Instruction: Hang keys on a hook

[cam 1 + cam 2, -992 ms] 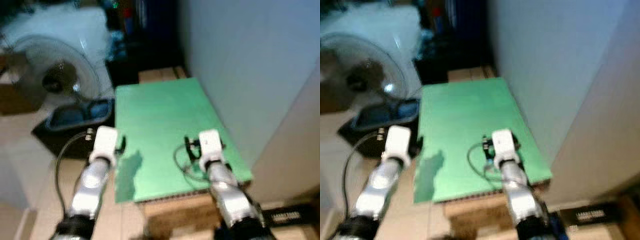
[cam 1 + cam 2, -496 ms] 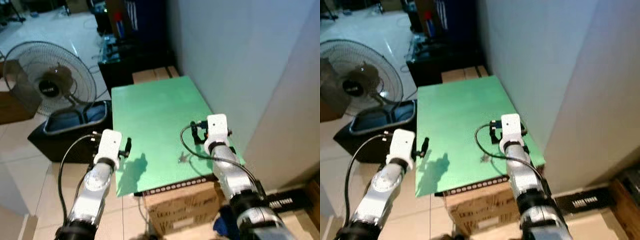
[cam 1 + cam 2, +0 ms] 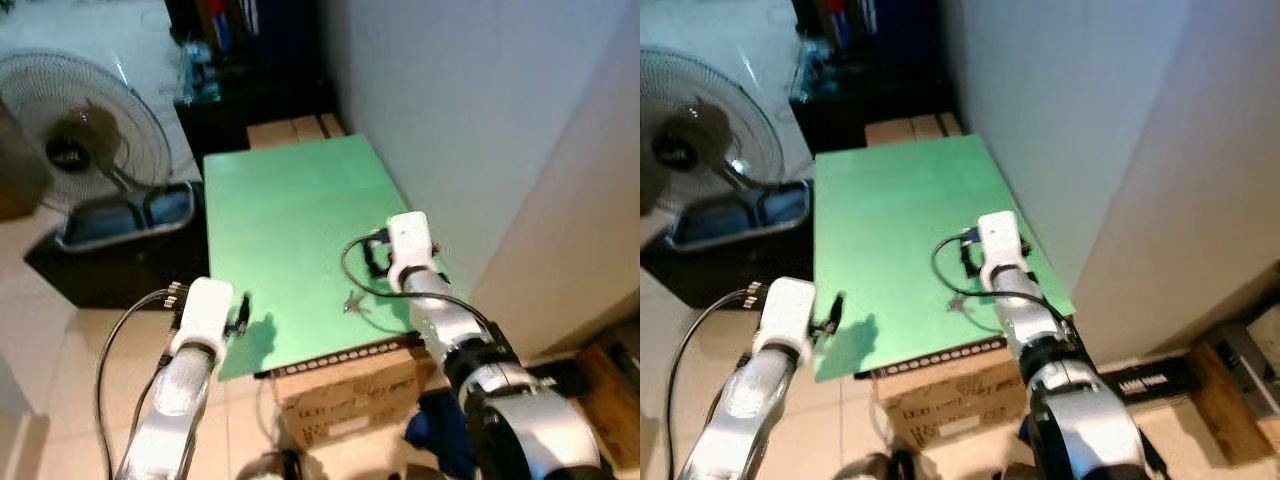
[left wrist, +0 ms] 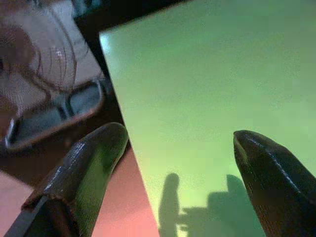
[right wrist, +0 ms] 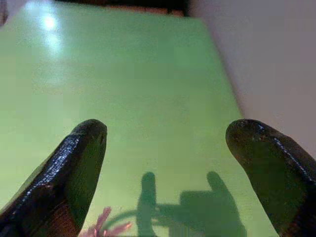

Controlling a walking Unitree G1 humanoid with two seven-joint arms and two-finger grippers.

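Near the front edge of the green tabletop point(image 3: 290, 210) lies one small set of keys point(image 3: 355, 301), just left of the right hand point(image 3: 375, 262), which hangs above them with fingers spread, holding nothing. At the tabletop's front left corner, the left hand point(image 3: 240, 313) is likewise released and empty. The step appears to be the approach to pick-up; next the right hand likely must descend onto the keys. No hook is visible.

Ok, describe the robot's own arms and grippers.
Both arms are silver metallic tubes ending in white boxy wrist blocks. Each carries a looping black cable. The left gripper and right gripper each have two long, glossy black, round-tipped fingers. No markings are legible.
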